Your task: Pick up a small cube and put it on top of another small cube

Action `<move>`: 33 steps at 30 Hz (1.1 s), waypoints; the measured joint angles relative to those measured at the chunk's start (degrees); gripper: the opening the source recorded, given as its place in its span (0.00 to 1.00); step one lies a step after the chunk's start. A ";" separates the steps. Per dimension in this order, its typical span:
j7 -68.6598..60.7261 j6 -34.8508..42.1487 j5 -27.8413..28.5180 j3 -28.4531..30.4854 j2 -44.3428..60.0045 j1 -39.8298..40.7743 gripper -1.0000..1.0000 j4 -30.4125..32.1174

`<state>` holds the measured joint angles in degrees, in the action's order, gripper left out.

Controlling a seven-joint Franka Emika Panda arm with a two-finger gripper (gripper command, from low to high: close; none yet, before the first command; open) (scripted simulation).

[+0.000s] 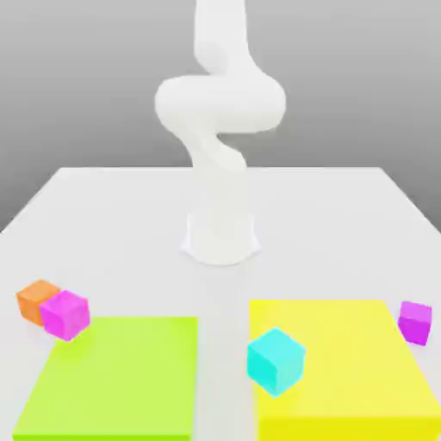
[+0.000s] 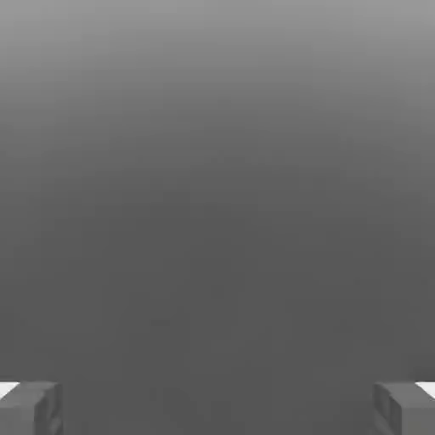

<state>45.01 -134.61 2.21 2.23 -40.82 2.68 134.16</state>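
Orange small cube [image 1: 36,300] rests on the table [image 1: 129,224] near the exterior view's left edge, touching a magenta cube [image 1: 65,314] at the green mat's [image 1: 112,379] corner, while the end effector [image 2: 217,408], spread fully wide and empty, faces blank grey background, away from it.

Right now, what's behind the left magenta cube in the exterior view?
The orange cube sits right behind the magenta cube, which covers its near lower corner, so whether they touch is unclear. Only the orange one rests on the white table.
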 joint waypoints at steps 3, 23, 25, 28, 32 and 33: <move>-1.33 -3.53 2.42 3.27 6.24 3.38 0.50 2.98; -30.04 -26.73 -11.70 23.82 47.57 24.27 0.50 20.71; -34.62 -29.63 -17.57 19.78 51.93 27.27 0.50 20.11; -40.18 -34.20 -24.76 12.52 58.09 32.99 0.50 18.70; -40.76 -35.12 -25.49 10.83 59.25 34.51 0.00 18.44; -40.73 -35.09 -25.46 10.83 59.25 34.52 0.00 18.43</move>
<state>4.28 -169.69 -23.25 13.07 18.43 37.20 152.60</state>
